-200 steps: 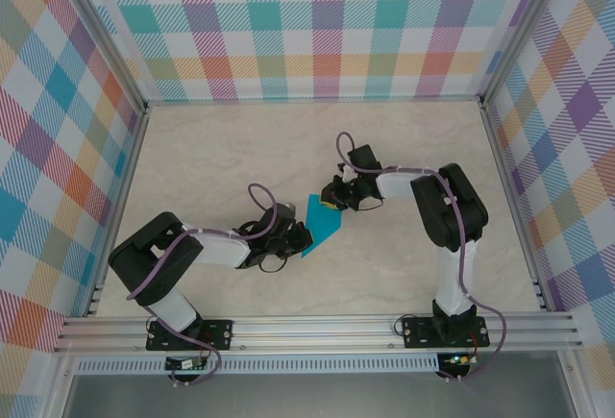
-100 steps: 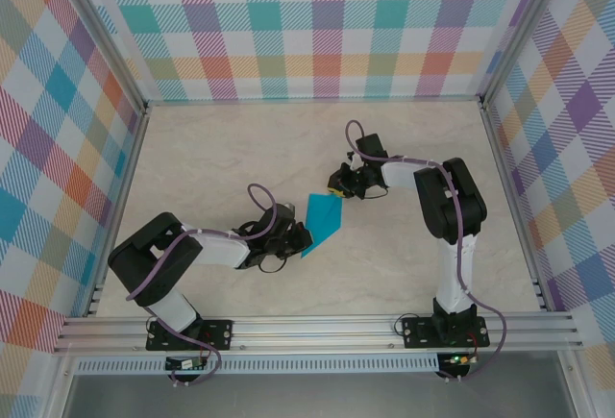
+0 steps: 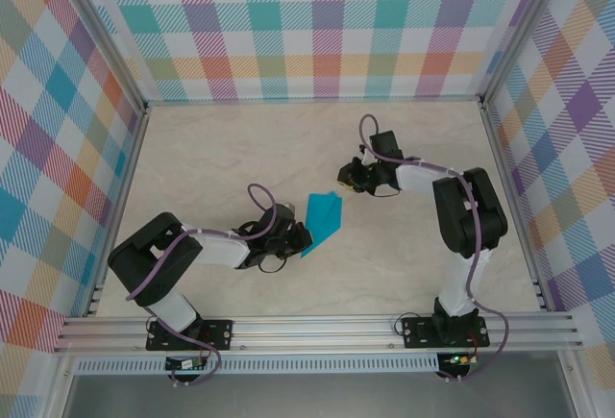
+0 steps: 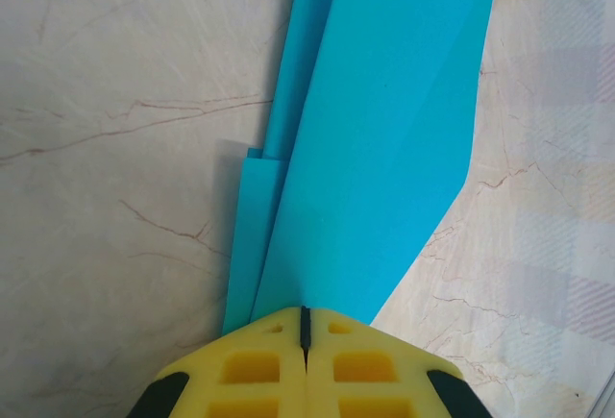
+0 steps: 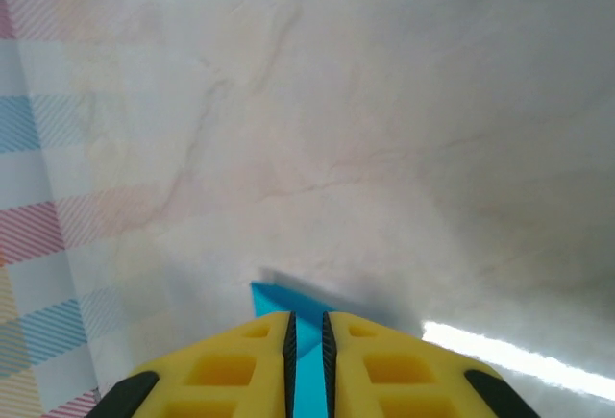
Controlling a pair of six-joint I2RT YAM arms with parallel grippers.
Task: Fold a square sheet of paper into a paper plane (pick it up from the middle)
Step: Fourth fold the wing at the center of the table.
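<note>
Paper [image 3: 324, 219]: teal, folded to a long narrow shape with layered creases, lying about mid-table [image 3: 221, 159] and slanted away from the arm bases and to the right. In the left wrist view a narrower under-layer shows along its left side.

Near end of paper: left hand [image 3: 300, 237] is clamped on it, yellow fingers [image 4: 250, 365] pressed together with the paper's end between the tips. The rest of the sheet runs away from the grip across the table.

Far end of paper: right hand [image 3: 343, 177] sits just beyond the far right corner. In the right wrist view its fingers [image 5: 231, 365] stand a thin slit apart and a strip of teal shows in the slit, with a paper corner just past the tips. Cannot tell whether that corner is pinched or only seen through the gap.

Around the paper: marbled table surface on both long sides. A purple cable [image 3: 259, 197] loops over the left arm, on the paper's left. Plaid walls [image 3: 317, 34] stand well apart from the paper on three sides, and a metal rail [image 3: 317, 327] crosses on its near side.
</note>
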